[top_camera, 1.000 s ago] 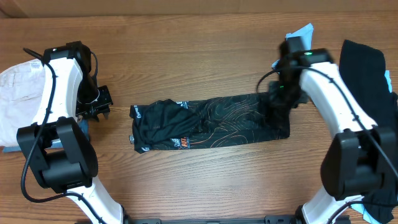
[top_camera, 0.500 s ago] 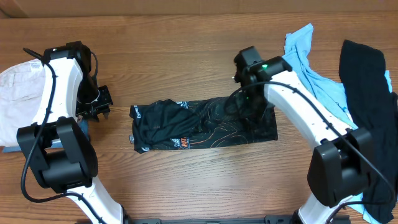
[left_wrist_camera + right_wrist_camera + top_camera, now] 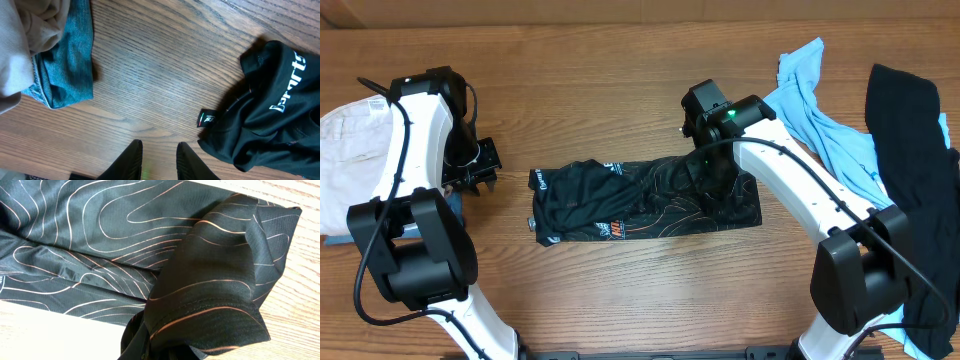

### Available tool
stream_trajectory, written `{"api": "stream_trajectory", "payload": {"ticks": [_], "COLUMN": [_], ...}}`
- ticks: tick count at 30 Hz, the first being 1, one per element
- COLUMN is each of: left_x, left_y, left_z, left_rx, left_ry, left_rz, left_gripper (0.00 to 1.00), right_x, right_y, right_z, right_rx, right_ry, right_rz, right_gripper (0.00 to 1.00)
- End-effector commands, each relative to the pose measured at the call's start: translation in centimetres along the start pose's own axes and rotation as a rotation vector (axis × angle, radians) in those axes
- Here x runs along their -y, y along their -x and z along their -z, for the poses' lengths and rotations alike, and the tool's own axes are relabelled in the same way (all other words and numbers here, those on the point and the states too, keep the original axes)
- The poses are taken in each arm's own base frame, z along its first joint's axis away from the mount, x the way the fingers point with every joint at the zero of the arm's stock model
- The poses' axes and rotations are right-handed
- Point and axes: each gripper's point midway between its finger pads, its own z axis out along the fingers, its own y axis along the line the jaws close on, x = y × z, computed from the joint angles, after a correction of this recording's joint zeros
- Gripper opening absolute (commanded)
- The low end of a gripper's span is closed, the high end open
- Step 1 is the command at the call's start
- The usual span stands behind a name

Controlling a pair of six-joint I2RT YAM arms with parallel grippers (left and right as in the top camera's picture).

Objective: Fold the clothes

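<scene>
The clothes, a black jersey [image 3: 620, 205] with fine orange contour lines and white logos, lie as a long strip across the middle of the table. My right gripper [image 3: 708, 172] hangs over the strip's right part, shut on the jersey's right end, which is lifted and doubled back leftwards. In the right wrist view that end [image 3: 220, 280] bunches over my right gripper [image 3: 165, 350] and hides the fingers. My left gripper [image 3: 485, 165] stays left of the jersey. In the left wrist view my left gripper [image 3: 159, 162] is open over bare wood, and the jersey's collar end [image 3: 270, 115] lies to the right.
A white garment [image 3: 345, 150] lies at the far left on blue denim cloth [image 3: 67, 65]. A light blue shirt [image 3: 820, 100] and a plain black garment [image 3: 910, 150] lie at the right side, behind my right arm.
My right gripper has travelled left with the jersey's right end, so the strip is shorter and doubled over there. The left arm has not moved.
</scene>
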Motion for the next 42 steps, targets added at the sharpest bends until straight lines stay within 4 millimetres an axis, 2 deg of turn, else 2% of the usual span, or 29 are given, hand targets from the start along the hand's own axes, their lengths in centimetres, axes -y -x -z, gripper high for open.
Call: {"api": "stream_trajectory", "payload": {"ticks": [1, 5, 15, 16, 18, 21, 24, 28, 30, 34, 38, 42], "left_x": [0.4, 0.4, 0.4, 0.4, 0.4, 0.4, 0.4, 0.4, 0.4, 0.4, 0.5, 0.5], "left_y": [-0.2, -0.2, -0.2, -0.2, -0.2, -0.2, -0.2, -0.2, -0.2, -0.2, -0.1, -0.1], "left_z": [0.5, 0.5, 0.5, 0.5, 0.5, 0.5, 0.5, 0.5, 0.5, 0.5, 0.5, 0.5], "left_rx": [0.013, 0.013, 0.014, 0.014, 0.014, 0.014, 0.013, 0.014, 0.014, 0.014, 0.018, 0.017], "left_ry": [-0.017, -0.017, -0.017, -0.017, -0.018, -0.018, -0.017, -0.017, -0.017, -0.018, -0.019, -0.019], "left_rz": [-0.013, -0.013, -0.013, -0.013, -0.013, -0.013, -0.013, -0.013, -0.013, -0.013, -0.013, -0.013], "left_gripper": [0.26, 0.26, 0.27, 0.27, 0.27, 0.27, 0.27, 0.27, 0.27, 0.28, 0.33, 0.33], "right_x": [-0.7, -0.8, -2.6, -3.0, -3.7, -4.7, -3.9, -0.5, 0.3, 0.5, -0.4, -0.9], "right_y": [-0.2, -0.5, -0.9, -0.9, -0.9, -0.7, -0.1, 0.8, 0.8, 0.5, 0.3, 0.2], "right_z": [-0.3, -0.3, -0.2, -0.2, -0.2, -0.1, -0.2, -0.3, -0.3, -0.3, -0.3, -0.6], "right_rx": [-0.012, -0.024, -0.035, -0.034, -0.029, -0.016, 0.007, 0.035, 0.035, 0.019, 0.009, -0.002], "right_ry": [0.028, 0.035, 0.117, 0.127, 0.134, 0.155, 0.099, -0.058, -0.071, -0.036, 0.017, 0.039], "right_rz": [0.032, 0.042, 0.102, 0.123, 0.14, 0.159, 0.172, 0.059, 0.027, 0.008, 0.013, 0.018], "right_gripper": [0.08, 0.07, 0.08, 0.1, 0.22, 0.26, 0.33, 0.34, 0.34, 0.34, 0.34, 0.34]}}
